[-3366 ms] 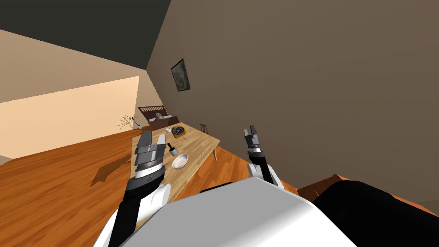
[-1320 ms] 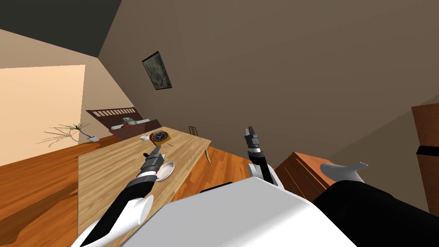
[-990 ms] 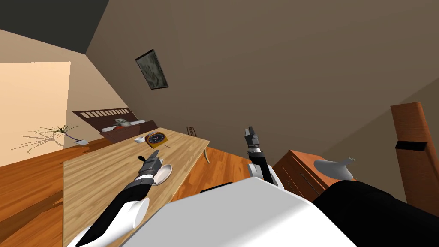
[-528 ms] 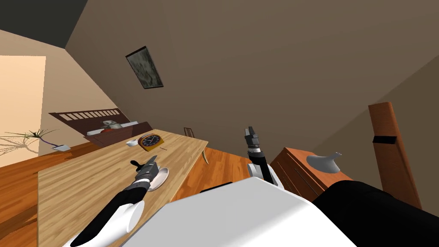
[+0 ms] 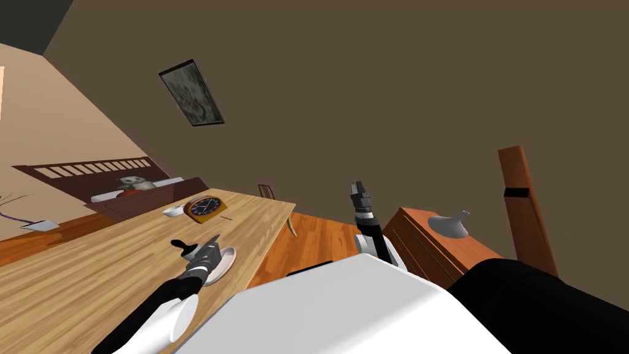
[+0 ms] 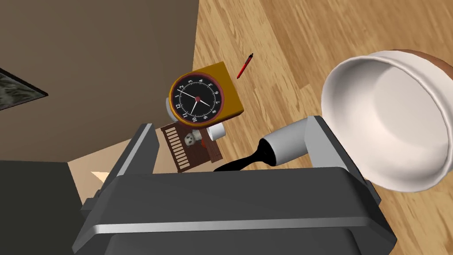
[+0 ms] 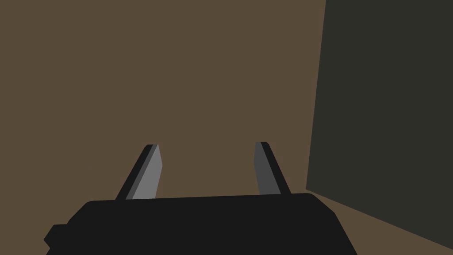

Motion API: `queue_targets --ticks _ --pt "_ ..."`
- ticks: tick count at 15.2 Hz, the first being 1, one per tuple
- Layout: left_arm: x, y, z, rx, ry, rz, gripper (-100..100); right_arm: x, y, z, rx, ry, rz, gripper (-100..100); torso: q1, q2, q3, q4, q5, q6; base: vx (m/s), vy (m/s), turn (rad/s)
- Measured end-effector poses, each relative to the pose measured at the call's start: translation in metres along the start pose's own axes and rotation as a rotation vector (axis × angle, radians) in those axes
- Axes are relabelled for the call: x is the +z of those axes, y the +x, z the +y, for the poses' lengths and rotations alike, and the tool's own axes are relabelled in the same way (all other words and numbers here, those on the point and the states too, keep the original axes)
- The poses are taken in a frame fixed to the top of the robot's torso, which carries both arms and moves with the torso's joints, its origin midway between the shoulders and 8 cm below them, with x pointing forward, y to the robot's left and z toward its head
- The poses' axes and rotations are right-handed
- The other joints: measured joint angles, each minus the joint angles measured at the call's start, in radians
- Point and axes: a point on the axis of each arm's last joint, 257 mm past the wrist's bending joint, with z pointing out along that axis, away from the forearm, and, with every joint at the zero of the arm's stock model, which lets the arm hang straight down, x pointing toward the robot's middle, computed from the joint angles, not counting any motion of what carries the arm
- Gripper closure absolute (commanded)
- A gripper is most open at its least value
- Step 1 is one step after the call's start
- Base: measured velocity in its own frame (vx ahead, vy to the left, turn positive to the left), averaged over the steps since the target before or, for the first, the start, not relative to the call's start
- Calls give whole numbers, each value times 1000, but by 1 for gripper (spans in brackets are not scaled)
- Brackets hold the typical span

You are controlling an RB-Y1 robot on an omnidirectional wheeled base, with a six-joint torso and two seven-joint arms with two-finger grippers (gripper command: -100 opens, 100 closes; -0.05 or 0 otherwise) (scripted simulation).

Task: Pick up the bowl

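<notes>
The white bowl (image 5: 225,260) (image 6: 389,119) sits near the front edge of the wooden table (image 5: 92,276). My left gripper (image 5: 209,248) (image 6: 230,126) hangs low over the table right beside it, open. In the left wrist view the bowl lies outside the gap, against the outer side of one finger (image 6: 329,146). Between the fingers shows a small white cylinder with a black handle (image 6: 285,144) (image 5: 182,246), lying further off. My right gripper (image 5: 359,190) (image 7: 205,148) is raised off the table's right side, open with nothing between its fingers.
Further back on the table are an orange clock (image 5: 204,208) (image 6: 201,98), a red pen (image 6: 244,65) and a small white cup (image 5: 172,211). A wooden dresser (image 5: 424,246) with a grey vase (image 5: 449,224) and a tall wooden post (image 5: 522,203) stand to the right.
My view has swung, so the table has slid left and closer. My left arm has reached forward and down, bringing its gripper beside the bowl. The right arm has stayed put.
</notes>
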Motion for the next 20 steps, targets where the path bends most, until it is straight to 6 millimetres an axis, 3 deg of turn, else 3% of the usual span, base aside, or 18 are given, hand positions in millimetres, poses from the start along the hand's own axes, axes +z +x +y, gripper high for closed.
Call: queue_targets --ticks 8,20 --pt "-4 -35 59 -63 -198 -47 -100 0 0 0 0 0 0 0 0 0 0 0 0 0 14 15 -102" --pt "-29 -70 138 -168 -473 -111 -100 0 0 0 0 0 0 0 1 0 0 0 0 0 14 21 -90"
